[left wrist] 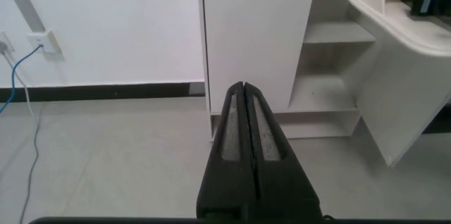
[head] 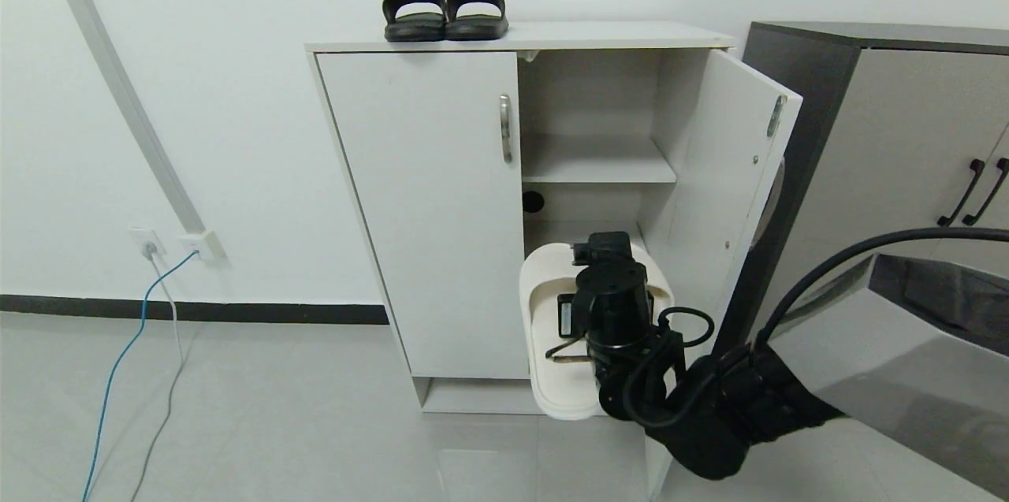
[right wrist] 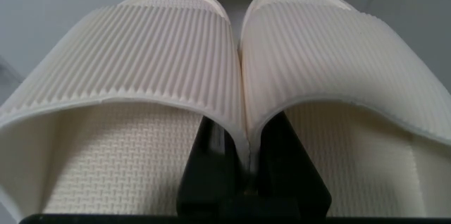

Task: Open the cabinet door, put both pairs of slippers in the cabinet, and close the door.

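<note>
The room is bright and evenly lit by a soft white light from overhead, which leaves the wall (head: 236, 92) almost shadowless. The black slippers (head: 445, 12) cast only a thin dark line on top of the cabinet (head: 426, 210). The compartment behind the open door (head: 725, 171) falls to a mild grey, darkest under the shelf (head: 595, 163). The floor (head: 276, 423) tiles carry a pale sheen, and the grey cabinet (head: 835, 139) gives back a dull reflection on its side panel, just beside the door. In the head view, uprights lean and splay toward the frame's edges, the wall conduit (head: 118, 84) most of all. Close to the right wrist, the cream slippers (right wrist: 162, 48) are evenly lit on top, with shade pooling beneath their straps.
</note>
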Motion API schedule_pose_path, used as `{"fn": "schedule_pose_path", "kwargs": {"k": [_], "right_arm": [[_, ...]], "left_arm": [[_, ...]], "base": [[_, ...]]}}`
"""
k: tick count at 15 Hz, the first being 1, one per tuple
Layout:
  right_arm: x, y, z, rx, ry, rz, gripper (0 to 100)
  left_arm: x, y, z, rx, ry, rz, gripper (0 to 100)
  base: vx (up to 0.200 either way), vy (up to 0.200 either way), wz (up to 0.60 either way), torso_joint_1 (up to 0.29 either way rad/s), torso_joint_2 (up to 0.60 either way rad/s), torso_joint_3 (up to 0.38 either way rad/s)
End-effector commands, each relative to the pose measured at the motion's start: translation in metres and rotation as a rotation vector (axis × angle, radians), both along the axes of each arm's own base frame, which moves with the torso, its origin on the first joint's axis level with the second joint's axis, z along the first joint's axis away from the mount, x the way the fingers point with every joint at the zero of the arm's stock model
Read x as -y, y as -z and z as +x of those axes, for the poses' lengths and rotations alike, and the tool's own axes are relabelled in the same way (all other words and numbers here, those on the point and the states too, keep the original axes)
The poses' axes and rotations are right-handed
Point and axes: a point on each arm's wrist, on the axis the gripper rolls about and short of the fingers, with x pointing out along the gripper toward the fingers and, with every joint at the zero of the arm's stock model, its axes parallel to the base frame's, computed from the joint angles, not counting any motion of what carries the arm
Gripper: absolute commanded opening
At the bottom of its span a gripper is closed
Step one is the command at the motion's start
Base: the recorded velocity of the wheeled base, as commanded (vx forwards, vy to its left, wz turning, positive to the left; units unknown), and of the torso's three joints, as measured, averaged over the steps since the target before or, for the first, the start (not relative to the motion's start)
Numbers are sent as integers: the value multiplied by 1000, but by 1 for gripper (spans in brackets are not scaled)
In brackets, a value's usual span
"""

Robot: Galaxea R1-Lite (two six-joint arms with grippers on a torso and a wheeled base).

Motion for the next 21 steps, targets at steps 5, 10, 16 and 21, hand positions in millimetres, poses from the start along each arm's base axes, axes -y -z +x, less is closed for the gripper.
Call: {"fn": "schedule_pose_path", "kwargs": {"k": [5,10,16,21], "right_arm": [[5,11,38,17,54,-79,0],[18,10,48,14,87,-128,0],[44,17,41,-29,121,-181,0],[50,16,32,-22,121,-172,0]], "left_arm": [[0,0,0,-3,1,0,0],[0,0,0,-3,1,0,0],[0,0,0,-3,1,0,0],[0,0,0,-3,1,-2,0]], "base": [[0,0,0,0,0,0],[0,0,0,0,0,0],[0,0,0,0,0,0],[0,0,0,0,0,0]]}}
